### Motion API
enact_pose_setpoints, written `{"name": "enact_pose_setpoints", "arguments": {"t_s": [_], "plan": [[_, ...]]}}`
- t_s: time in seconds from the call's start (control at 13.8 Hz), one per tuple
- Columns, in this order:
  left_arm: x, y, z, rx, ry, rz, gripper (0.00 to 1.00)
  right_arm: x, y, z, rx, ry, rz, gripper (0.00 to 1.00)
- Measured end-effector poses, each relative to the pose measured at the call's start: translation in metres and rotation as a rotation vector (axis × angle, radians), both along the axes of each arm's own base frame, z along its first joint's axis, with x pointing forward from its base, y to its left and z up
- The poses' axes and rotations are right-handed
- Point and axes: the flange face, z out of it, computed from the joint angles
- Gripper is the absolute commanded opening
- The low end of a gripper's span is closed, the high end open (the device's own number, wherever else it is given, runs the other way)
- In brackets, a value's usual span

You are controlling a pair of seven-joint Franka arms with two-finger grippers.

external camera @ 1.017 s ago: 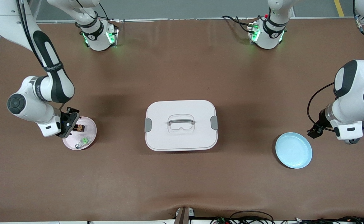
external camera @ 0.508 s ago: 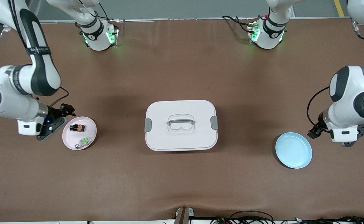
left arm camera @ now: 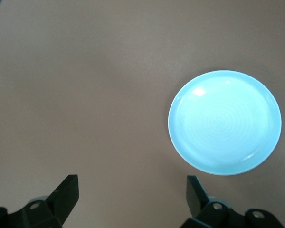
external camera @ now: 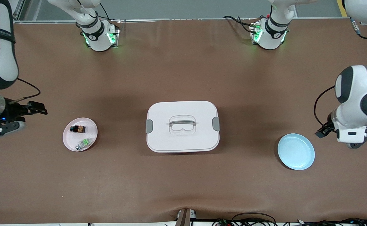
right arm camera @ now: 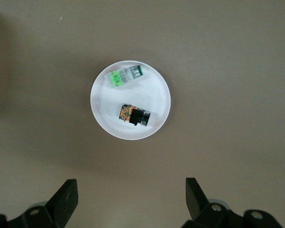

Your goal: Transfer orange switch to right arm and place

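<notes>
Well apart: orange switch (external camera: 77, 128) (plated), fingers (right arm camera: 66, 197).

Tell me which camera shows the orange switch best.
The right wrist view: the switch lies near the middle, large enough to show its orange face and black body on the pink plate. The front view shows it only as a tiny dark speck. The left wrist view does not show it, just the blue plate.

The orange switch (external camera: 77, 128) (right arm camera: 134, 116), a tiny black block with an orange face, lies on its side in a small pink plate (external camera: 91, 125) toward the right arm's end of the counter, untouched.
</notes>
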Motion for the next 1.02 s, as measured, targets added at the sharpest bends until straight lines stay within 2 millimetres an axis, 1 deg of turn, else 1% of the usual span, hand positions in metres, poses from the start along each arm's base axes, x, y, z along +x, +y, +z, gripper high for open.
{"name": "enact_pose_setpoints", "arguments": {"t_s": [0.15,0.29,0.36,0.44,0.51,0.58,0.73,0.8,0.87,1.02], "plan": [[-0.004,0.012,0.021,-0.048,-0.002,-0.086,1.0,0.001,-0.017,0.015,-0.002,-0.02,-0.119,1.0],[-0.01,0.016,0.043,-0.08,0.011,-0.203,1.0,0.0,-0.034,0.028,0.025,-0.037,-0.215,1.0],[-0.014,0.015,0.053,-0.1,0.014,-0.243,1.0,-0.001,-0.039,0.035,0.034,-0.042,-0.254,1.0],[-0.017,0.015,0.063,-0.12,0.008,-0.268,1.0,-0.001,-0.039,0.039,0.037,-0.039,-0.289,1.0],[-0.019,0.014,0.071,-0.131,0.0,-0.285,1.0,-0.002,-0.034,0.042,0.038,-0.022,-0.311,1.0],[-0.021,0.012,0.078,-0.136,-0.009,-0.298,1.0,-0.003,-0.025,0.048,0.039,-0.005,-0.313,1.0],[-0.023,0.001,0.09,-0.14,-0.021,-0.36,1.0,-0.002,0.001,0.075,0.036,-0.004,-0.306,1.0],[-0.023,-0.009,0.097,-0.152,-0.026,-0.408,1.0,-0.003,0.009,0.088,0.033,-0.005,-0.314,1.0],[-0.024,-0.02,0.103,-0.171,-0.036,-0.449,1.0,-0.005,0.012,0.099,0.031,-0.01,-0.32,1.0],[-0.029,-0.038,0.12,-0.199,-0.065,-0.491,1.0,-0.014,0.01,0.121,0.03,-0.033,-0.327,1.0]]}}
